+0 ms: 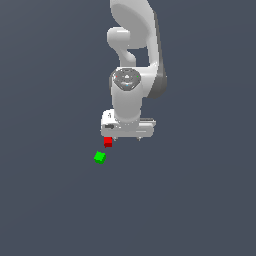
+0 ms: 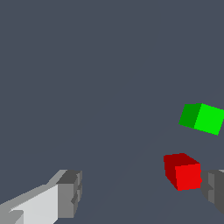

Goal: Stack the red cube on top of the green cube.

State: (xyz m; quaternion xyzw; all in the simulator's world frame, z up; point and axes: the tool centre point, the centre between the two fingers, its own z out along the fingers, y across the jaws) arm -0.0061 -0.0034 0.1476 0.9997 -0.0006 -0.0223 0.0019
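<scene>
End effector [image 2: 142, 192] fingers [image 2: 70, 194] stand wide apart; the red cube [image 2: 183, 171] sits just beside one finger, not gripped. The green cube [image 2: 201, 118] lies near it, apart. Open grey counter [image 1: 50, 200] surrounds both. Only the exterior view shows the white arm [image 1: 131, 90] above.

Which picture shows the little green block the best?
The wrist view: the green cube looks big there, with two faces clearly visible, apart from the red cube. In the exterior view the green cube is only a tiny speck below the arm.
</scene>
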